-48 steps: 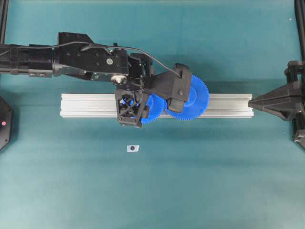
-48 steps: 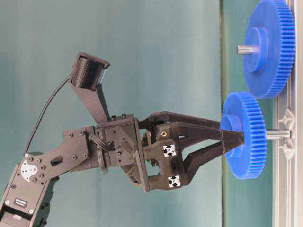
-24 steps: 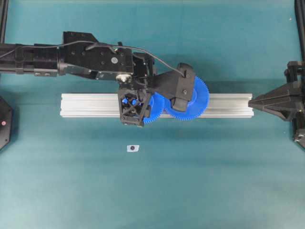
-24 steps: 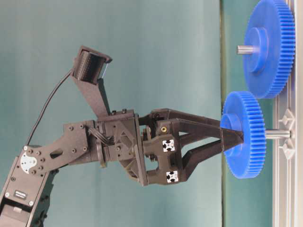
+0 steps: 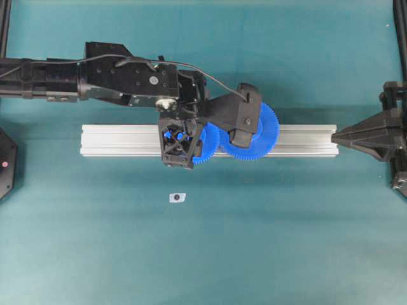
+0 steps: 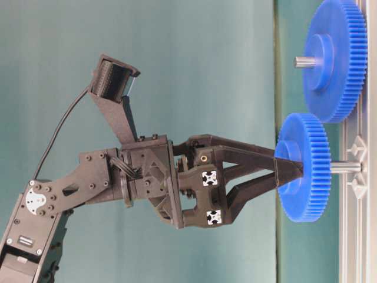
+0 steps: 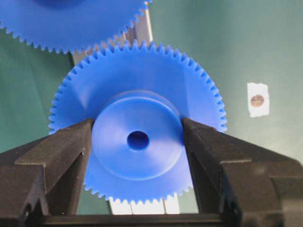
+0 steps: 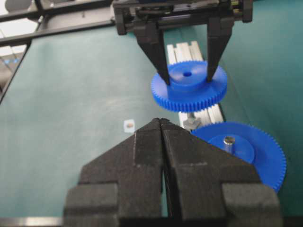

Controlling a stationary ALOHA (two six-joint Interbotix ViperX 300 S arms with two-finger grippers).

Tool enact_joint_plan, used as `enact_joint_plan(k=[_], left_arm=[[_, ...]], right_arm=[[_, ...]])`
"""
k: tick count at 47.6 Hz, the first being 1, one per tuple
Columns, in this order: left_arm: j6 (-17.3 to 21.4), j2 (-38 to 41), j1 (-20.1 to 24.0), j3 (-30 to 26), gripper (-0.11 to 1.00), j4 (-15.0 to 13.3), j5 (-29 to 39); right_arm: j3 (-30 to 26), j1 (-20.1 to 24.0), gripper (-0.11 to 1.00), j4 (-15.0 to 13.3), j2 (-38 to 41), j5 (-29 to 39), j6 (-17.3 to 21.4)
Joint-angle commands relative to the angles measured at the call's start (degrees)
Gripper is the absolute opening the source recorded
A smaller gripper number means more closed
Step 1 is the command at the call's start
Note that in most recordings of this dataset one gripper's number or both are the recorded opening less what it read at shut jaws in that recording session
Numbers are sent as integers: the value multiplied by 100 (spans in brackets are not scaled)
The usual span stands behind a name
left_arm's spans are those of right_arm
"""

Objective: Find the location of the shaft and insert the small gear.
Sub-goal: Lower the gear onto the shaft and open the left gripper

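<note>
left wrist view looks straight down onto the small gear (image 7: 137, 142): its raised round hub sits squarely between the two black fingers (image 7: 57, 161), which press against the hub's left and right sides, so the left gripper (image 7: 137, 146) is clamped on the hub with the dark centre hole midway between the jaws. the gear's toothed rim spreads out beyond and under the fingertips. the aluminium rail (image 7: 142, 33) runs beneath it, and the edge of the larger blue gear (image 7: 71, 19) shows at the far top left, its teeth just beside those of the small one. a small white tag with a dark dot (image 7: 258, 99) lies on the green mat (image 7: 213, 42) well to the right.

in the table-level view the small gear (image 6: 306, 171) is held over the tip of the silvery shaft (image 6: 344, 167), which stands out from the rail and reaches to the gear's rail-facing side; the gear stands apart from the rail.

right wrist view shows the right gripper (image 8: 163, 142) with its jaws pressed together, holding nothing, well apart from the gears. overhead, it sits at the far right edge (image 5: 369, 135), off the rail's end.
</note>
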Motion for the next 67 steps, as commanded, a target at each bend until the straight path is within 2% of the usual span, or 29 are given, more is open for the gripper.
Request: enact_joint_plan(k=[1,4,7,10,19,33,46,67], left_arm=[[-9,-44,149,-70,64,35,-9],[-9,-44,132,-70,67,35,9],[-9,-44,105,-70,79,35,9],[-9,-44,79,-70,85,35,9],[-26,-88,-35,-70,81,44,9],[-255,-378,-123,-176,81,35,18],[-255,-624,-185,-316,81,35,141],[-255,-606,-185,-325,81,35,211]], right_arm=[[-62,-9,-2,-9,35,-26,35],[-62,-9,-2,-9,35,-26,35],[-62,-9,-2,-9,35,-26,35],[-62,-9,-2,-9,35,-26,35],[-62,-9,-2,-9,35,-26,44],[-70,-9,-2,-9,44,-18,44],[-70,-9,-2,-9,35,-18,44],[-70,-9,-2,-9,35,-18,44]])
